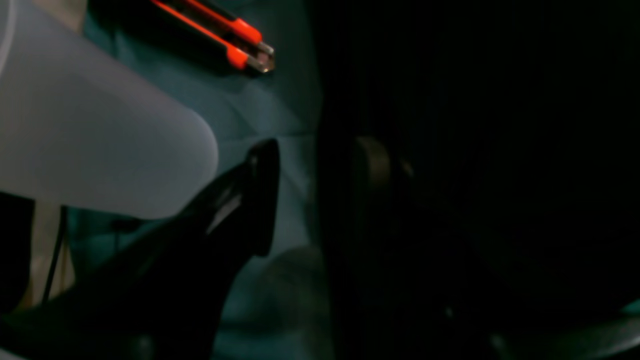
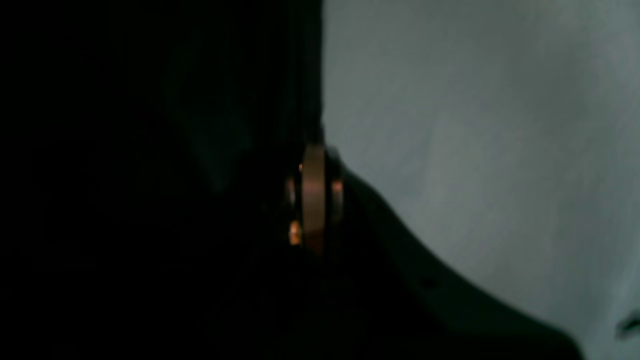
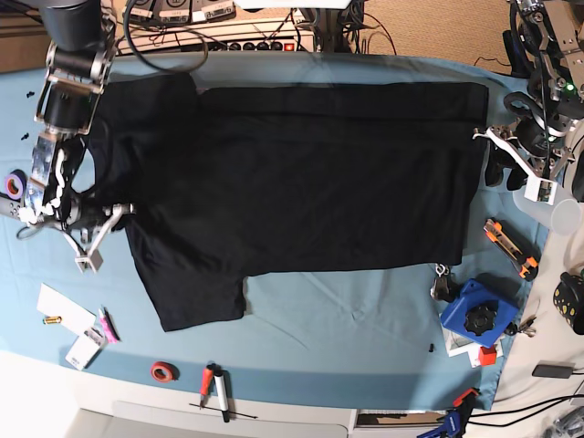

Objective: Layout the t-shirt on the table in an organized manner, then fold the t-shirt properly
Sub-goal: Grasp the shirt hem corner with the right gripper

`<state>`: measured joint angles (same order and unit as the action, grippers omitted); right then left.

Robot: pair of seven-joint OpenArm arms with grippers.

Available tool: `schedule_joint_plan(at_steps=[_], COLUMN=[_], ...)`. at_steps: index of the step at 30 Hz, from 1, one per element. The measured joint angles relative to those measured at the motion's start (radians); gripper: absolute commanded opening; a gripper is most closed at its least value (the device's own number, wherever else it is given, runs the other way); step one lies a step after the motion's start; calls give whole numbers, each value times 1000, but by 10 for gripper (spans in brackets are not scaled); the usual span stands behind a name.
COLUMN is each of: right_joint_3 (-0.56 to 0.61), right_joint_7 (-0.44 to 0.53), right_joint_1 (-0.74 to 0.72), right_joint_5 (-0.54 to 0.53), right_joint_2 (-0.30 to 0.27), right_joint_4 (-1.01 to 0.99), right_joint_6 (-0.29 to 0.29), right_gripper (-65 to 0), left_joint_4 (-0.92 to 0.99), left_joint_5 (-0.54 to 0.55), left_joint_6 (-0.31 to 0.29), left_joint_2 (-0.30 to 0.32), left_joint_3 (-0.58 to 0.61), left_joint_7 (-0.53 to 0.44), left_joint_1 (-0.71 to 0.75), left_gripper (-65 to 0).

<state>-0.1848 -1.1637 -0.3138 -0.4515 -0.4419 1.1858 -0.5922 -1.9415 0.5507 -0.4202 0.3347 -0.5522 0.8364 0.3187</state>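
Note:
The black t-shirt (image 3: 301, 182) lies spread wide across the light blue table (image 3: 347, 319), one sleeve reaching toward the front. At its left edge, my right gripper (image 3: 108, 219) holds the cloth above the table. The right wrist view shows its pads (image 2: 314, 200) pressed together, shut on the hem of the t-shirt (image 2: 150, 175), with bare table (image 2: 475, 125) beside them. My left gripper (image 3: 490, 153) stands at the shirt's right edge. Its jaws are open in the left wrist view (image 1: 317, 195), one finger (image 1: 260, 200) over the table (image 1: 280, 110) and the other over the dark t-shirt (image 1: 475, 150).
An orange box cutter (image 1: 220, 30) (image 3: 509, 246) and a translucent white cup (image 1: 100, 140) lie close to the left gripper. A blue box (image 3: 474, 315) sits at the front right. Markers (image 3: 217, 388), a red tape ring (image 3: 162, 371) and paper scraps (image 3: 64, 310) lie along the front left.

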Motion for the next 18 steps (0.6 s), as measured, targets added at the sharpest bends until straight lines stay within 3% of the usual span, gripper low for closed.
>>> schedule_joint_plan(at_steps=[6, 10, 18], right_joint_3=[-126, -222, -293], right_joint_7=[-56, -85, -87], right_joint_1=[168, 294, 431], right_joint_5=[-109, -211, -257], right_joint_2=[-3, -1, -1], right_joint_4=[323, 471, 571], right_joint_6=[24, 8, -26], right_gripper=[-650, -650, -650], left_joint_4=[0, 0, 0], left_joint_5=[0, 0, -1], left_joint_6=[0, 0, 0], left_joint_2=[0, 0, -6], left_joint_3=[0, 0, 0], left_joint_7=[0, 0, 0], left_joint_1=[0, 0, 0], left_gripper=[-396, -396, -396])
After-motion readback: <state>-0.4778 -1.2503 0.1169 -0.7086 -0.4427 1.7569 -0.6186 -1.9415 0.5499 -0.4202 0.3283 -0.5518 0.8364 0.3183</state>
